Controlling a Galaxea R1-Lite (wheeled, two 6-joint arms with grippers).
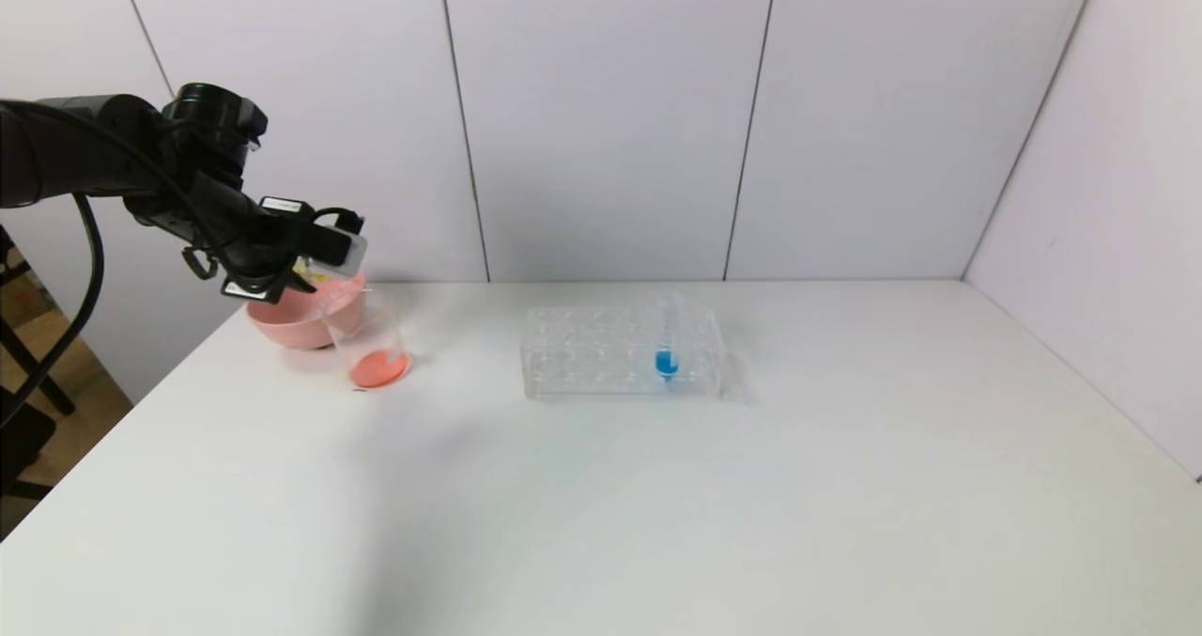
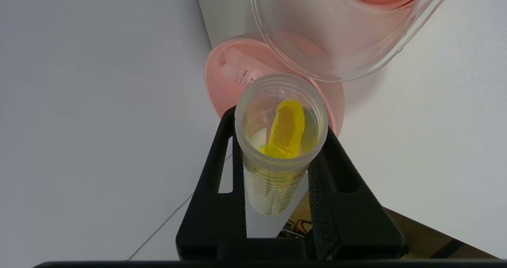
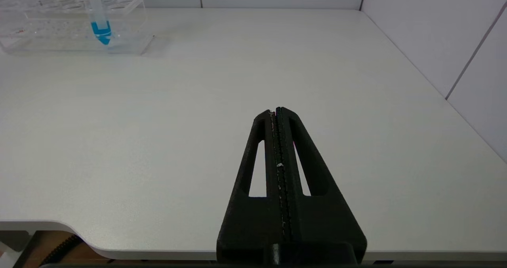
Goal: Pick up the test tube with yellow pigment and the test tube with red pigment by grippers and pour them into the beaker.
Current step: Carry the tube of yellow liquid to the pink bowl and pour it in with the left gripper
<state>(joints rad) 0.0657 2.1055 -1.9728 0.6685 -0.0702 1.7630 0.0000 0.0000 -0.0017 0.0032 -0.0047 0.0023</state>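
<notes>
My left gripper [image 2: 277,169] is clamped on the test tube with yellow pigment [image 2: 282,141], its black fingers [image 2: 216,189] pressing the tube's ribbed wall from both sides. In the left wrist view the tube's open mouth faces the camera and a streak of bright yellow liquid lies along its inner wall. In the head view the same gripper [image 1: 324,255] hangs above the far left corner of the white table [image 1: 751,486], over the pink bowl [image 1: 291,321] and just above the rim of the beaker [image 1: 368,345].

The beaker stands on the table touching the near side of the bowl, a layer of red-orange liquid in its bottom. Inside the bowl lies a clear tube [image 2: 241,72]; I take it for the test tube with red pigment, but cannot tell for certain.

Near the table's middle, well apart from the beaker, stands the clear tube rack [image 1: 620,352], holding one upright tube with blue liquid [image 1: 667,359].

My right gripper [image 3: 279,115] is parked low at the table's near right edge, its fingers pressed together on nothing.
</notes>
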